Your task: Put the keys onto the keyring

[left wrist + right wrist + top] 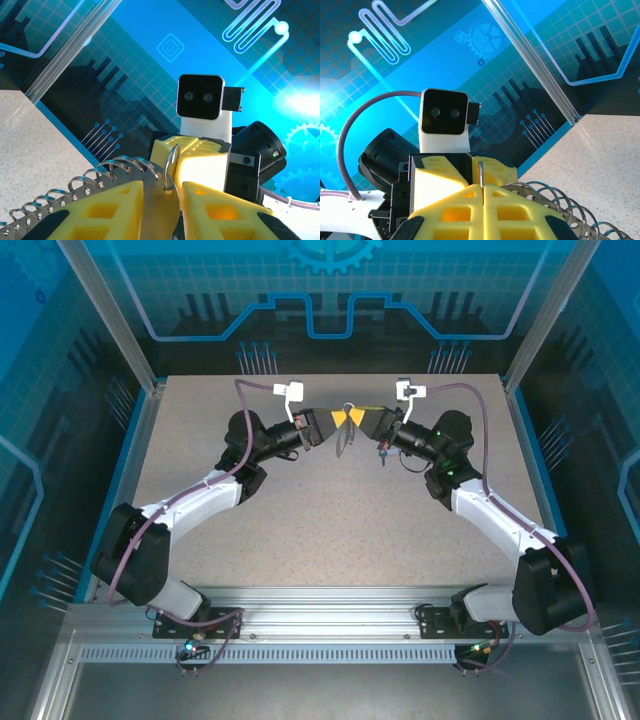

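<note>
Two tiny things that look light, hard and slippery: the flat metal key (160,212), best held by its head, and the thin wire ring (480,170). Both hang high over the far middle of the table (330,530). The left gripper (162,187) is part open and holds nothing. The right gripper (482,189) is pressed together on the ring. Both arms bend inward, tips facing each other.

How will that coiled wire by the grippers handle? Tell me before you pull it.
The coiled wire will probably stretch and flex rather than stay stiff: its open turns bend in an arc. It looks thin, so likely light. Bare shiny metal may slip in the right gripper, which appears shut on the wire loop.
</note>
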`<state>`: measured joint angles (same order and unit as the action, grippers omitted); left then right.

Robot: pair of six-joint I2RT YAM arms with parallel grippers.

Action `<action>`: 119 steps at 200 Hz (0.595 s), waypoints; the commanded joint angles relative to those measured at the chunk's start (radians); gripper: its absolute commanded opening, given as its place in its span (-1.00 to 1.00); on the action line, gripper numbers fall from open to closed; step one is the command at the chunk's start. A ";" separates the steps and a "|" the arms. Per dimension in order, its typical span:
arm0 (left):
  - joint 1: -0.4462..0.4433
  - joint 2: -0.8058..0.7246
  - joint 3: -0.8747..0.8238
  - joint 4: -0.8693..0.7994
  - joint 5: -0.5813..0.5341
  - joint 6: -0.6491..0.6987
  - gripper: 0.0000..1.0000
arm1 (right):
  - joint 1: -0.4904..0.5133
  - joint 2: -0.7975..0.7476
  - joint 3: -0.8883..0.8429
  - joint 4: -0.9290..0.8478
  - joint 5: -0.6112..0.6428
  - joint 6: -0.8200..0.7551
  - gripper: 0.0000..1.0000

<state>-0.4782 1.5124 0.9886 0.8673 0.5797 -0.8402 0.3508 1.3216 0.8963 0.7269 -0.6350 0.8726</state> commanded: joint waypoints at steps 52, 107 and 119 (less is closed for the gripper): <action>-0.013 0.012 0.040 0.068 0.003 -0.004 -0.54 | 0.016 0.000 0.007 0.047 0.011 0.004 -1.00; -0.017 0.023 0.045 0.085 0.009 -0.005 -0.83 | 0.017 0.002 0.004 0.045 0.005 0.001 -1.00; -0.017 0.027 0.050 0.087 0.012 -0.005 -0.93 | 0.017 0.000 0.001 0.042 0.004 -0.003 -1.00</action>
<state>-0.4835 1.5253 0.9997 0.9024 0.5797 -0.8402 0.3542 1.3220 0.8963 0.7307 -0.6315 0.8726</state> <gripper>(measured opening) 0.080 0.064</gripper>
